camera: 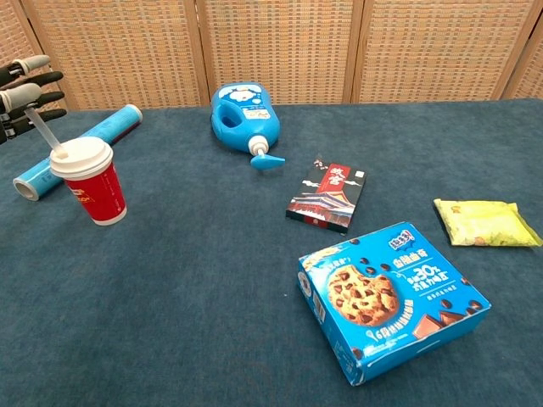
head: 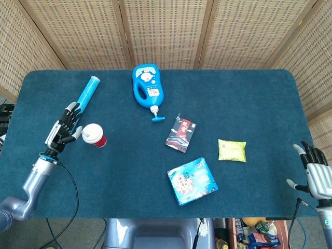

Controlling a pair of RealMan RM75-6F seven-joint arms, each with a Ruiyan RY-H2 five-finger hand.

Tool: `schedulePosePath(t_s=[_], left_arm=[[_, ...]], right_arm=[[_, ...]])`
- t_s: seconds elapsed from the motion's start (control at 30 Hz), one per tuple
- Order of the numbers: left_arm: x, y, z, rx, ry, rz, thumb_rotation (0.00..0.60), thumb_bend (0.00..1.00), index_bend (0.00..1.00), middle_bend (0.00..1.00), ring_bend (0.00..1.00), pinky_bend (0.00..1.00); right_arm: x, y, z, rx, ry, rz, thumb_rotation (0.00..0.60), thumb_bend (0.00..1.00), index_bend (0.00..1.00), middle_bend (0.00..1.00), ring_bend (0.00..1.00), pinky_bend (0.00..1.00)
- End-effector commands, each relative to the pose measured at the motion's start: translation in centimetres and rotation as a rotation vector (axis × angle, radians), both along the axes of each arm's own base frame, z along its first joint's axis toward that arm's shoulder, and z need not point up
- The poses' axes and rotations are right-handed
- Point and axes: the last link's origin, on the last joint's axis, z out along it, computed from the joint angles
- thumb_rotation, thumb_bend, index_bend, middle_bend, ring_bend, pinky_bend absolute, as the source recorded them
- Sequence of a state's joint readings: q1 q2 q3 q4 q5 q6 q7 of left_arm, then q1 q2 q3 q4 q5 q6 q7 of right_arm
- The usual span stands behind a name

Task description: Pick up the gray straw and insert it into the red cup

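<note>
The red cup (head: 95,136) (camera: 96,188) with a white lid stands upright at the table's left. The gray straw (camera: 42,130) (head: 78,133) sits in the lid and leans up toward the left. My left hand (head: 64,127) (camera: 23,87) is just left of the cup with its fingers stretched out and apart. The straw's top end lies close under the fingers, and no grip on it shows. My right hand (head: 316,174) hangs off the table's near right corner, fingers spread, holding nothing.
A blue tube (head: 87,92) (camera: 81,147) lies behind the cup. A blue bottle (head: 147,85) lies at the back middle. A dark packet (head: 181,133), a cookie box (head: 192,180) and a yellow packet (head: 232,150) lie toward the right.
</note>
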State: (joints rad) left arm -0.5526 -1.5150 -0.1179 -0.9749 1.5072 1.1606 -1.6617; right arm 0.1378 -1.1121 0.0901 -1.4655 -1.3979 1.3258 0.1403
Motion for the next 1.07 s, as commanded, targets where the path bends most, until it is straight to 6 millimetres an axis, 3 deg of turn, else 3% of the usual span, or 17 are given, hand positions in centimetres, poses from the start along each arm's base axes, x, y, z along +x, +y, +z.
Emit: schedulePosePath(t_s=[0.03,0.17,0.23,0.33,0.5,0.6,0.67,0.73,1.07], left_arm=[[0.1,-0.4,0.9,0.025,-0.008,-0.016,0.6,0.46,0.0,0.0,0.0,0.0],[0.3,-1.8,3.0,0.08,0.077,-0.09,0.6,0.41,0.0,0.0,0.0,0.0],[0.0,-2.7,4.1,0.079,0.214,-0.135,0.6,0.27,0.0,0.0,0.0,0.0],[-1.2,-4.6,6.3,0.113,0.582,-0.174,0.6,0.08,0.0,0.0,0.0,0.0],[-1.5,-8.4,9.2,0.235,0.987,-0.093,0.6,0.03,0.0,0.0,0.0,0.0],[-1.3,-11.3,10.4,0.397,1.262,0.027,0.6,0.03,0.0,0.0,0.0,0.0],[-0.6,-14.1,10.1,0.415,1.332,0.095,0.6,0.03,0.0,0.0,0.0,0.0],[-0.3,-15.3,9.9,0.4,1.376,0.121,0.6,0.03,0.0,0.0,0.0,0.0],[-0.3,-16.6,9.3,0.339,1.407,0.098,0.6,0.03,0.0,0.0,0.0,0.0]], right_arm=[[0.1,0.1,0.0,0.0,-0.001,0.004,0.6,0.0,0.0,0.0,0.0,0.0],[0.3,0.2,0.1,-0.001,-0.005,0.013,0.6,0.0,0.0,0.0,0.0,0.0],[0.3,0.3,0.1,-0.002,-0.005,0.016,0.6,0.0,0.0,0.0,0.0,0.0],[0.4,0.4,0.1,-0.001,-0.004,0.019,0.6,0.0,0.0,0.0,0.0,0.0],[0.5,0.5,0.0,-0.001,0.002,0.029,0.6,0.0,0.0,0.0,0.0,0.0],[0.6,0.6,0.0,-0.008,0.027,0.038,0.6,0.0,0.0,0.0,0.0,0.0],[0.7,0.7,0.0,-0.014,0.033,0.047,0.6,0.0,0.0,0.0,0.0,0.0],[0.8,0.8,0.0,-0.02,0.037,0.053,0.6,0.0,0.0,0.0,0.0,0.0],[1.4,1.2,0.5,-0.068,0.075,0.086,0.6,0.0,0.0,0.0,0.0,0.0]])
